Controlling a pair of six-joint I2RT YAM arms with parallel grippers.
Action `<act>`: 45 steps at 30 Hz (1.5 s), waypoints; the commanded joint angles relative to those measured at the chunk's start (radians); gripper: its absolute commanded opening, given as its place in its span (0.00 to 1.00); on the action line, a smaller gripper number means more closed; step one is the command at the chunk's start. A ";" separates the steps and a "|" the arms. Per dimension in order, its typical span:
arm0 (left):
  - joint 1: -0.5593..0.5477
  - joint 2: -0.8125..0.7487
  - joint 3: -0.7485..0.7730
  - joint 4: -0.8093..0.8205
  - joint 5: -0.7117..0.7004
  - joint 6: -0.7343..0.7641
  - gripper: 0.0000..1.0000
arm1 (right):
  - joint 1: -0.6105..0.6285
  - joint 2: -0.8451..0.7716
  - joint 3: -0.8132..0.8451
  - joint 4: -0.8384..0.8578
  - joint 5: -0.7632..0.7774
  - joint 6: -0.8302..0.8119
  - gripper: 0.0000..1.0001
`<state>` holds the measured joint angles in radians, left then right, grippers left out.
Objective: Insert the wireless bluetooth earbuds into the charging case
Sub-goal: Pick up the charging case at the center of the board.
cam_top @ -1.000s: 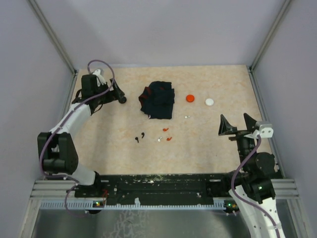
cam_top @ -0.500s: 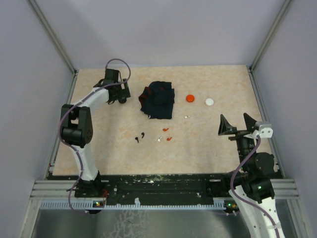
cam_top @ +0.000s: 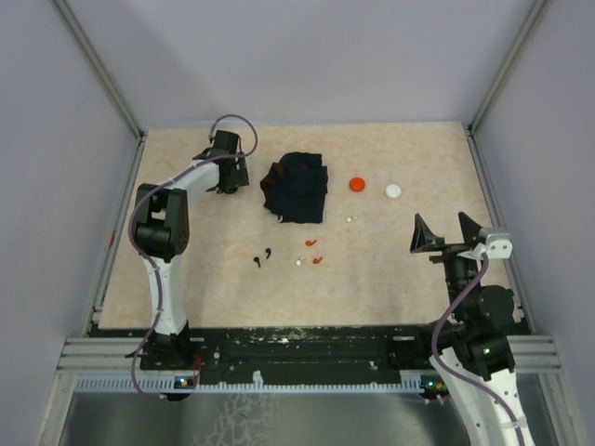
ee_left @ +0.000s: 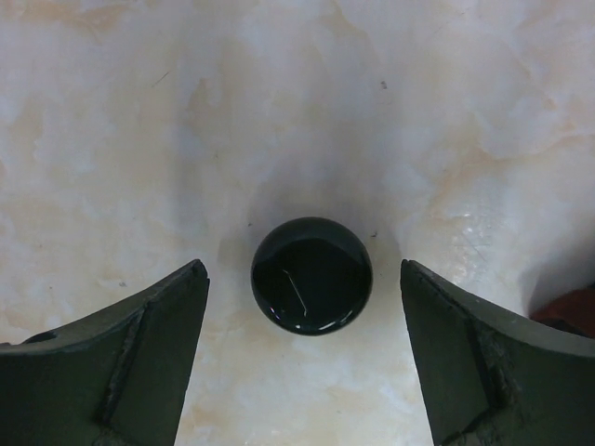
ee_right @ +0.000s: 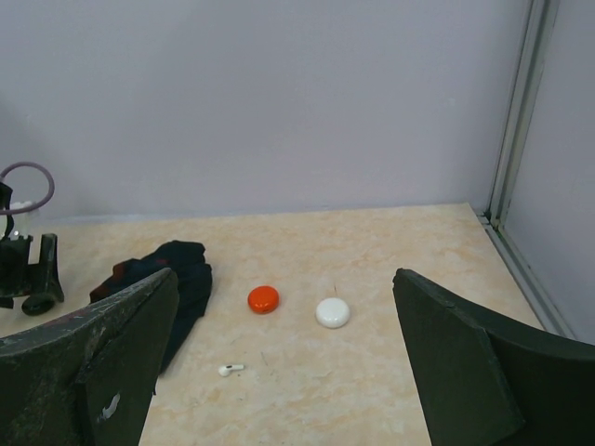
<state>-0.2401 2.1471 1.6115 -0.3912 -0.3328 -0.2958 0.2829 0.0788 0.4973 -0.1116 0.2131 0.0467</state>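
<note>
**Bracketing the black disc: no earbud seated yet**

Progress. All 6 earbuds lie loose on the table (cam_top: 186, 279), so by these views insertion has not begun. The 2 black earbuds (cam_top: 269, 251) rest near the table's middle. The 2 red earbuds (cam_top: 318, 260) lie just to their right. Of the 2 white earbuds (cam_top: 350, 219), 1 sits beside the red pair and 1 lies right of the dark cloth (cam_top: 297, 190).

The left gripper (cam_top: 230, 179) hangs over the far-left part of the table with its jaws spread. In the wrist view they flank the black disc (ee_left: 311, 275), with bare table showing on both sides, so nothing is pinched. The right gripper (cam_top: 446, 232) is raised near its base, jaws wide and empty.

The 3 discs are probably the charging cases, and all 3 look closed. Picking up, opening and filling each one would remain to be done.

Materials and shapes. The black disc is round, glossy and slightly domed, with a faint hairline mark on its top. The red disc (ee_right: 263, 299) and white disc (ee_right: 333, 312) are smooth, pebble-like domes. The earbuds are tiny stemmed plastic pieces. The cloth is soft and crumpled, with a red edge. The tabletop is matte with a marbled beige pattern.
</note>
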 commanded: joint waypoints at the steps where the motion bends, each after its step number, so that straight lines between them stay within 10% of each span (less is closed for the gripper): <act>1: 0.002 0.030 0.034 -0.010 -0.013 -0.017 0.86 | -0.005 -0.004 -0.001 0.048 0.014 -0.011 0.98; 24: 0.010 -0.104 -0.121 0.050 0.064 0.081 0.48 | -0.005 0.002 0.006 0.042 -0.016 -0.005 0.98; 45: -0.156 -0.577 -0.388 0.110 0.291 0.476 0.50 | -0.005 0.262 0.115 -0.011 -0.341 0.110 0.98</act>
<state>-0.3813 1.6543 1.2453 -0.3035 -0.1265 0.0570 0.2829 0.2710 0.5457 -0.1394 -0.0322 0.1158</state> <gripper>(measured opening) 0.572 0.982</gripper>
